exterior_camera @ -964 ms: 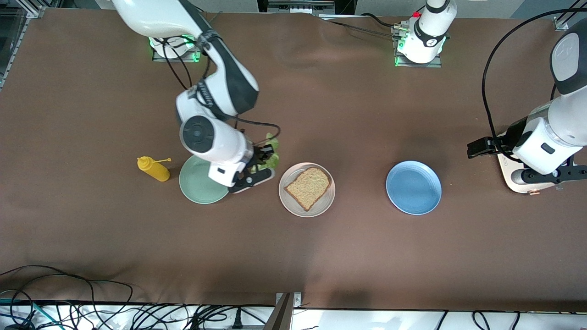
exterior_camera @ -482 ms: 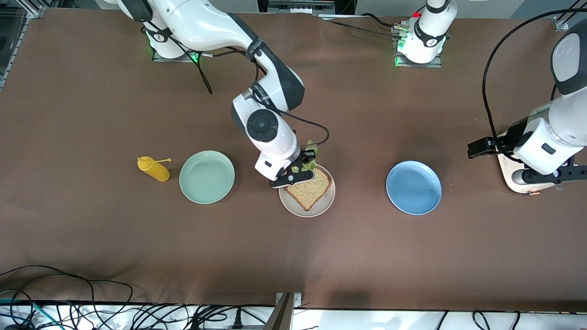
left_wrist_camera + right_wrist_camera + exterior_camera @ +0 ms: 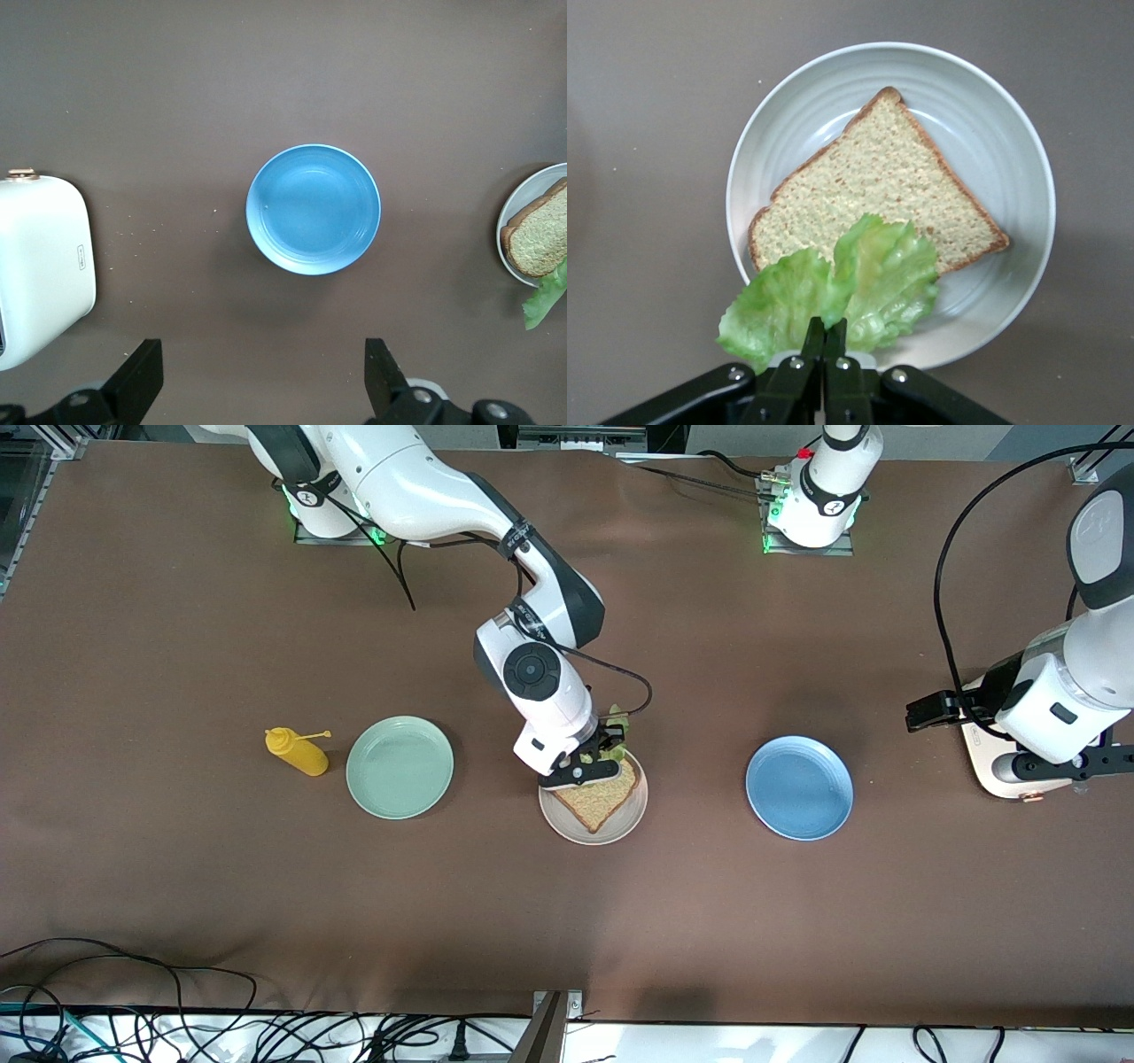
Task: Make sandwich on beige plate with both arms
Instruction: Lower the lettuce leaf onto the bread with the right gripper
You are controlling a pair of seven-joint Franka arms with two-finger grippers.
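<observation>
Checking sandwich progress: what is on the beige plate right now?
One bread slice lies flat on the beige plate. The right end effector holds the lettuce leaf over its edge. The leaf covers part of the slice and plate.

The left gripper (image 3: 261, 390) hangs over bare brown table (image 3: 266, 71), its two black fingers (image 3: 383, 372) set wide apart with nothing between them. Below lies the blue plate (image 3: 314, 209), empty. Toward one edge stands a white toaster (image 3: 40, 261) — only partly in view. At the other edge shows the beige plate (image 3: 512, 230) with a bread slice (image 3: 538, 236) and a lettuce leaf (image 3: 547, 297) hanging above its rim.
</observation>
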